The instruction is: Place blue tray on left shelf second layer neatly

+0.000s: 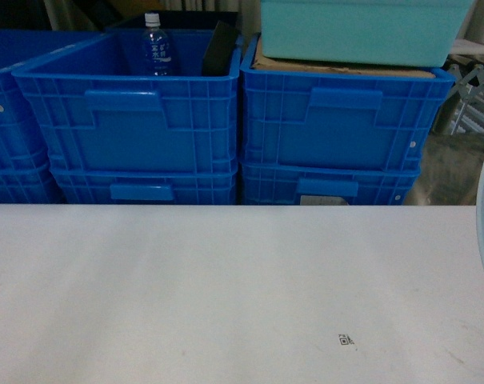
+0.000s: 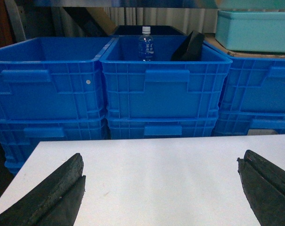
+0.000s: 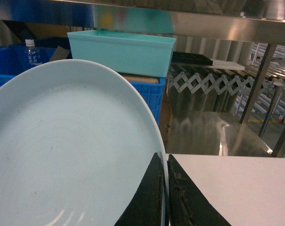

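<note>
Carrying step: right gripper (image 3: 165,197) pinching rim of blue tray (image 3: 67,150), held over white table (image 3: 236,188); left gripper (image 2: 161,188) spread wide, empty; next: swing tray toward left shelf, not in view.

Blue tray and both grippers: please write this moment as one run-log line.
right gripper: shut on blue tray rim | left gripper: open, empty, above white table | tray: held, not on shelf

The left claw (image 2: 161,188) is held wide open, its two dark fingers (image 2: 52,195) spread far apart and pointed forward. The right claw (image 3: 165,188) is closed, its fingers pinched on the rim of the blue tray (image 3: 71,155).
</note>
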Controlling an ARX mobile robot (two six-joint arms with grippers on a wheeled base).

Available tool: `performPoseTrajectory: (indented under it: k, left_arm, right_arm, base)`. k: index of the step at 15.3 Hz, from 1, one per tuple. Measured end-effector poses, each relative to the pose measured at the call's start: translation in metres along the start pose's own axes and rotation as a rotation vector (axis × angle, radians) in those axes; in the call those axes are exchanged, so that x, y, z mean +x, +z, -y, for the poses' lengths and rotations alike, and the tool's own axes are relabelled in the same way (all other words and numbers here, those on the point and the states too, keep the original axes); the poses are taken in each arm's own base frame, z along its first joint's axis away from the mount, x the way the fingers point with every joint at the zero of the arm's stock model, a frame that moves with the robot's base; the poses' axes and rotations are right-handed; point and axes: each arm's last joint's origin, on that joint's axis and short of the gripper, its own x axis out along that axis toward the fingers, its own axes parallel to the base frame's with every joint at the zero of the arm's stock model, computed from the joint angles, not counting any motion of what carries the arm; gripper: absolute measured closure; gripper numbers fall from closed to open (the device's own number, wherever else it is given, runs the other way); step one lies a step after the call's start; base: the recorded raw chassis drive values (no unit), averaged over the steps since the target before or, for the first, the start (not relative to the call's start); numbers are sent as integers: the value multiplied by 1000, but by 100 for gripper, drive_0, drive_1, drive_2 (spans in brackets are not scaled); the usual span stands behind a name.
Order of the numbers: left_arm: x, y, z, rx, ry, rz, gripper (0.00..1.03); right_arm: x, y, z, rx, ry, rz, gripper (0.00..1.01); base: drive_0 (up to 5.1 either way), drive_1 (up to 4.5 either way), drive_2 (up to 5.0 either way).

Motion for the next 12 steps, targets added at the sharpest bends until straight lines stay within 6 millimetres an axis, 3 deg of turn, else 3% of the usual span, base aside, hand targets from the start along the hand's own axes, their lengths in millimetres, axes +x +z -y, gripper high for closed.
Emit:
performPoseTrajectory:
  k: [5,12]
  left_arm:
    - [0,0,0,0,1,-4,5]
    - [0,0,0,0,1,-5,5]
  right_arm:
    - [0,-1,0,-1,3,-7,99]
    - [0,-1,0,-3,0,-5,99]
  base:
    - [-121,-121,-121]
    - [0,0,0]
